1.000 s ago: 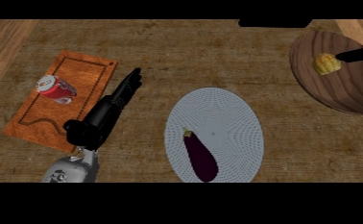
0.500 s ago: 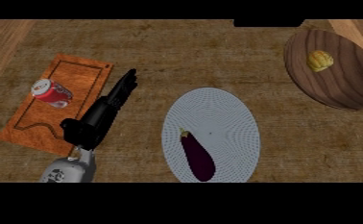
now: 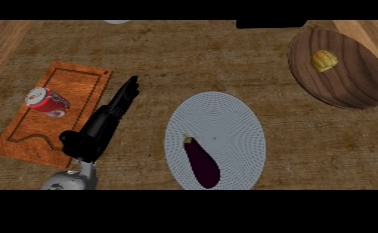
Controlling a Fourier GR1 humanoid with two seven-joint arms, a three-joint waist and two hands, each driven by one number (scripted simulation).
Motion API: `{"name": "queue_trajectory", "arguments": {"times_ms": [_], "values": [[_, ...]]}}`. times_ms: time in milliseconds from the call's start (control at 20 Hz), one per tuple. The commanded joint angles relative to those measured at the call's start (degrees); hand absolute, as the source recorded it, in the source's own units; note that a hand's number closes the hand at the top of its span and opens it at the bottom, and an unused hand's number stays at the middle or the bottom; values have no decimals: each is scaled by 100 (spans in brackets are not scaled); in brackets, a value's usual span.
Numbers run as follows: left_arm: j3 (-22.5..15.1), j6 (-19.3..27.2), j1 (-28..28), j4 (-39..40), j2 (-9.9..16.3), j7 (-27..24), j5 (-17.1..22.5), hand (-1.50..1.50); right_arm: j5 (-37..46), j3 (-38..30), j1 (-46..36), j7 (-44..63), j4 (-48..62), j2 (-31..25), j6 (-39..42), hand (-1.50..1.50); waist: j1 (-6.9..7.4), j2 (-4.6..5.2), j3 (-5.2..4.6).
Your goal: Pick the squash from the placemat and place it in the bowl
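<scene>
- The yellow squash [image 3: 323,60] lies inside the wooden bowl [image 3: 347,89], at the far right edge.
- The grey oval placemat [image 3: 221,122] sits centre-near, with an eggplant [image 3: 201,163] on its near-left part.
- Bare counter [image 3: 199,57] stretches between placemat and bowl.
- The left hand [image 3: 103,124], fingers straight and holding nothing, lies just right of the cutting board [image 3: 74,87], which carries a red can [image 3: 47,102].

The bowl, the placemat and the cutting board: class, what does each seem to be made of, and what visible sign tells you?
The bowl looks like dark wood with a smooth finish: grain streaks run across it. The placemat seems woven fabric, grey, with fine concentric ridges. The cutting board looks like reddish-brown wood, matte, with a dark groove along its border.
</scene>
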Motion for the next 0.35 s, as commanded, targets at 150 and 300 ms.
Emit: {"name": "queue_trajectory", "arguments": {"times_ms": [150, 300], "values": [[64, -137, 29, -155, 59, 240, 113, 0, -1112, -596, 1926, -315, -1698, 144, 1143, -150, 21, 15, 0], [256, -195, -126, -122, 130, 144, 204, 0, -1641, -867, 2640, -565, -2477, 492, 1570, -150, 33, 23, 0]]}}
